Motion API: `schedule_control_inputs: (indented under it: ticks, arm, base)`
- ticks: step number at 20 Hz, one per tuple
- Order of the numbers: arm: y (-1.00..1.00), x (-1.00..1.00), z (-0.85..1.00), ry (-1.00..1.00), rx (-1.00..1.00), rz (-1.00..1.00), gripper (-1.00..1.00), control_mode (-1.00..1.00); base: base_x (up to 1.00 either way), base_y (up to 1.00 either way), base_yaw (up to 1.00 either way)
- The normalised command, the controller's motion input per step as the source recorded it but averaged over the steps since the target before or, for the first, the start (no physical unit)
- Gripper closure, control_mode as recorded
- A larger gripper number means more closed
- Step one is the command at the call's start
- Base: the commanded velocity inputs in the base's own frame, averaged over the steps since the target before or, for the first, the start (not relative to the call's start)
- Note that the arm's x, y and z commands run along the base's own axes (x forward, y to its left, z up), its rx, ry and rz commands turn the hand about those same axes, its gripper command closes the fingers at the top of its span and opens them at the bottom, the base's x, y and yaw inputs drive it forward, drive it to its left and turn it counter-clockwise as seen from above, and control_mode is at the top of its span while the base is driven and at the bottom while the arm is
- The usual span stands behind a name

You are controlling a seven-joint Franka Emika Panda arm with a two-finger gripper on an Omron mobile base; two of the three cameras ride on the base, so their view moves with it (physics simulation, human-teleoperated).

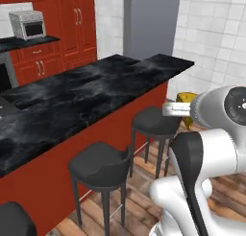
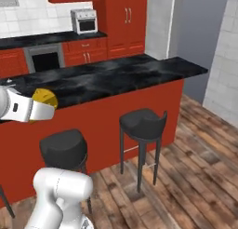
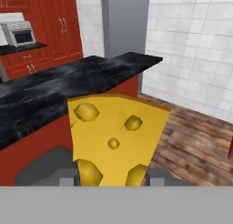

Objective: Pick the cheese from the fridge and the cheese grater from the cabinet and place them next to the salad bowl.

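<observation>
Left base view: one black marble-patterned island counter (image 1: pixel 91 93) on a red base; three dark bar stools along its near side, the middle stool (image 1: pixel 99 170) whole, the far stool (image 1: pixel 154 123) partly behind the arm, the nearest cut off at the lower left corner. One white toaster oven (image 1: pixel 28 24) sits on a back counter among red cupboards, and one tall grey panel (image 1: pixel 151 21) rises behind the island. One yellow cheese (image 1: pixel 186 98) wedge peeks out just past the arm's wrist, above the wooden floor and beside the island's end; a grey gripper finger reaches out in front of it. Right base view: the same island; one stool fully shown to the right and one stool (image 2: pixel 63 149) partly behind the arm to the left; one toaster oven (image 2: pixel 84 20) on the rear counter, one dark oven opening (image 2: pixel 45 61) below it. The cheese (image 2: pixel 44 98) shows at the arm's tip, in front of the island edge. Hand view: one cheese (image 3: pixel 113 139) wedge with five visible holes stands between the two fingers of the gripper (image 3: pixel 112 178), which are clamped on its lower part; the island counter (image 3: pixel 63 84) lies behind, wooden floor (image 3: pixel 195 136) to the right.
</observation>
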Motion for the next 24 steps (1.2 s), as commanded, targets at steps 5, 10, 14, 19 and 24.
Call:
schedule_control_inputs:
  ticks: [5, 10, 14, 19, 24]
  arm:
    - [0.0, 0.0, 0.0, 0.0, 0.0, 0.0, 1.0, 1.0]
    - [0.0, 0.0, 0.0, 0.0, 0.0, 0.0, 1.0, 1.0]
    - [0.0, 0.0, 0.0, 0.0, 0.0, 0.0, 1.0, 1.0]
    - [0.0, 0.0, 0.0, 0.0, 0.0, 0.0, 1.0, 1.0]
    - [0.0, 0.0, 0.0, 0.0, 0.0, 0.0, 1.0, 1.0]
  base:
    - [-0.26, 0.49, 0.52]
    - [-0.21, 0.51, 0.51]
    - [-0.21, 0.49, 0.51]
    - [-0.13, 0.46, 0.52]
    - [-0.02, 0.6, 0.45]
